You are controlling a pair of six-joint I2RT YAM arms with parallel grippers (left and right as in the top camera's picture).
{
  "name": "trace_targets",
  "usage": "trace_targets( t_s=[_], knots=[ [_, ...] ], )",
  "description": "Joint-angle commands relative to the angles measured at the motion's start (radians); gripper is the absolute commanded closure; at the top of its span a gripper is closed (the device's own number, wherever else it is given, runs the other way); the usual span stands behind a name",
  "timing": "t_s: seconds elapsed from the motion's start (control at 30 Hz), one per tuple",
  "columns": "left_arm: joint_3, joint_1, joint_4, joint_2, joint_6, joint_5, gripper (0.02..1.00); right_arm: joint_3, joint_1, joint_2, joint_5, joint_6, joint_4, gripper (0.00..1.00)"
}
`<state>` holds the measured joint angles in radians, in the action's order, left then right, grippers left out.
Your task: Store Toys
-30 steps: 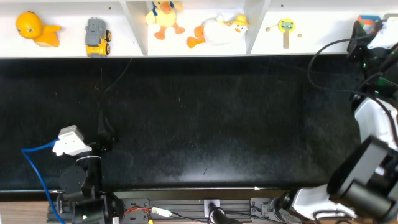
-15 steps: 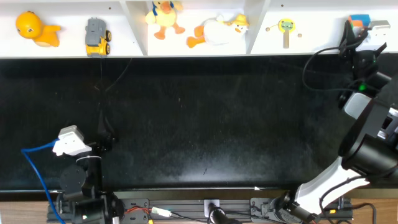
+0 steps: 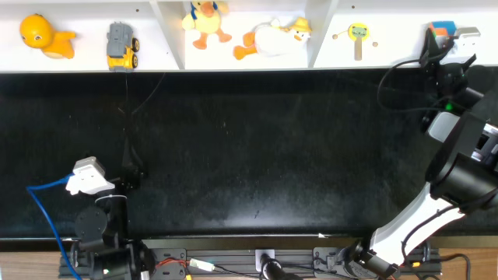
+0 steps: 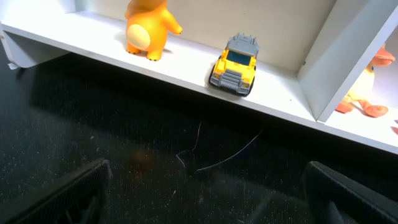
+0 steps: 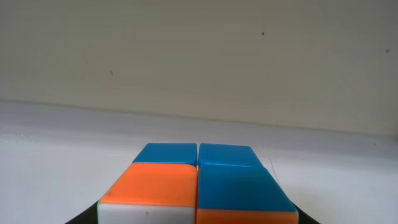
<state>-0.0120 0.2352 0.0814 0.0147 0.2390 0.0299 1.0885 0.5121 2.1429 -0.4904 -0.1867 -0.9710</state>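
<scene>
A puzzle cube (image 5: 198, 183) with blue and orange tiles sits between the jaws of my right gripper (image 3: 441, 37), which is shut on it. In the top view the cube (image 3: 440, 29) is at the far right compartment of the white shelf (image 3: 327, 62); the right wrist view shows the shelf floor (image 5: 56, 137) and back wall just beyond it. My left gripper (image 3: 131, 179) is held above the table's left, open and holding nothing, with its fingers (image 4: 81, 186) spread wide.
The shelf holds an orange dinosaur-like figure, a yellow truck (image 3: 122, 45), a yellow plush duck (image 3: 206, 22), a white plush duck (image 3: 272, 37) and a small rattle (image 3: 358, 35). A black mat (image 3: 257, 148) covers the table. A blue cable (image 3: 48, 210) loops by the left arm.
My right gripper has carried the cube leftward and in over the shelf's rightmost compartment. The left arm has stayed still.
</scene>
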Motion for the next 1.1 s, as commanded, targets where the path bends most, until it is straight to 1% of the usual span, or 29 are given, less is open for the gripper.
trace_targets(
  t_s=[0.03,0.1,0.17,0.3,0.37,0.47,0.5,0.53,0.57,0.6,0.7,0.83,1.0,1.1],
  knots=[
    [0.004,-0.006,0.0,-0.012,0.017,0.002,0.02,0.029,-0.009,0.013,-0.011,0.007,0.023,0.943],
    [0.004,-0.006,0.0,-0.012,0.017,0.002,0.02,0.029,-0.009,0.013,-0.011,0.007,0.036,0.798],
    [0.004,-0.006,0.0,-0.012,0.017,0.002,0.023,0.029,-0.009,0.013,-0.011,0.007,0.044,0.706],
    [0.004,-0.006,0.0,-0.012,0.017,0.002,0.02,0.029,-0.009,0.013,-0.015,0.008,0.045,0.595],
    [0.004,-0.006,0.0,-0.012,0.017,0.002,0.023,0.029,-0.009,0.013,-0.015,0.008,0.048,0.518],
    [0.004,-0.006,0.0,-0.012,0.017,0.002,0.02,0.029,-0.009,0.013,-0.019,0.008,0.055,0.472],
    [0.004,-0.006,0.0,-0.012,0.017,0.002,0.02,0.029,-0.009,0.013,-0.026,0.008,0.055,0.43],
    [0.004,-0.006,0.0,-0.012,0.017,0.002,0.02,0.029,-0.009,0.013,-0.035,0.008,0.055,0.371],
    [0.004,-0.006,0.0,-0.012,0.017,0.002,0.02,0.029,-0.009,0.013,-0.041,0.009,0.055,0.272],
    [0.004,-0.006,0.0,-0.012,0.017,0.002,0.02,0.029,-0.009,0.013,-0.041,0.021,0.056,0.001],
    [0.004,-0.006,0.0,-0.012,0.017,0.002,0.02,0.029,-0.007,0.01,-0.035,0.075,0.066,0.003],
    [0.004,-0.006,0.0,-0.012,0.017,0.002,0.02,0.029,-0.007,-0.034,0.02,0.09,0.173,0.003],
    [0.004,-0.006,0.0,-0.012,0.017,0.002,0.02,0.029,-0.008,-0.174,0.052,0.085,0.421,0.003],
    [0.004,-0.006,0.0,-0.012,0.017,0.002,0.023,0.029,-0.008,-0.299,0.12,0.065,0.626,0.005]
  ],
)
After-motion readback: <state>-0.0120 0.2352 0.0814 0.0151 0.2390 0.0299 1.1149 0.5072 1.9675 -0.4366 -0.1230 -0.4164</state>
